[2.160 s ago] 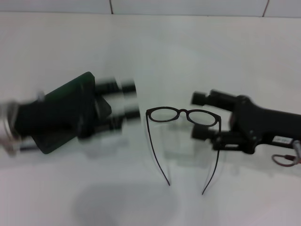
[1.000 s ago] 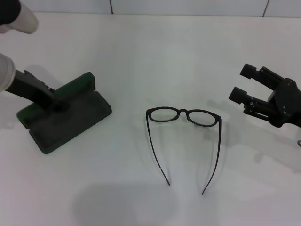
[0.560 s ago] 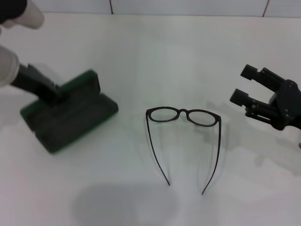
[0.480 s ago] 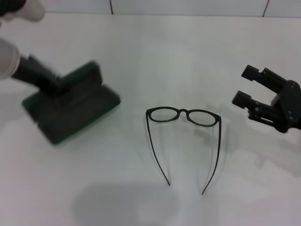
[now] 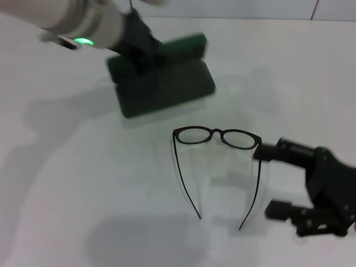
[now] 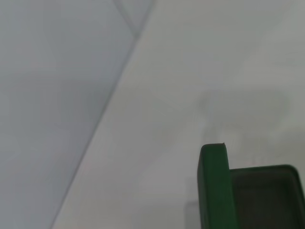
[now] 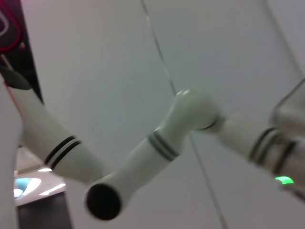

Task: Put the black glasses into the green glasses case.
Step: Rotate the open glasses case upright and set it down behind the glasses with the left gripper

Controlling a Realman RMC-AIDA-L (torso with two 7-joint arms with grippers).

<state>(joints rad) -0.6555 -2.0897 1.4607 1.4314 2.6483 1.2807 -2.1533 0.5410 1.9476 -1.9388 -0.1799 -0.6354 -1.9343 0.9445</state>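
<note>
Left gripper (image 5: pixel 139 53) clamped on open case (image 5: pixel 164 83), beyond glasses (image 5: pixel 218 167). Right gripper (image 5: pixel 270 181) spread beside right temple; next: grasp frame.

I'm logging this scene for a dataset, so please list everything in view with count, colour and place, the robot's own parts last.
Thin black wire-frame glasses: one, black with clear lenses, unfolded at the table's middle, temple arms pointing toward the robot.
Dark green hard glasses case: one, dark green with a dark inside, lid open, beyond and slightly left of the glasses, held by the left tool.
White table: one, white, under everything.
Tiled wall: white, along the far edge.
Left tool: one, black on a white arm with a green light, at the case's left end.
Right tool: one, black, open, by the glasses' right temple arm.
</note>
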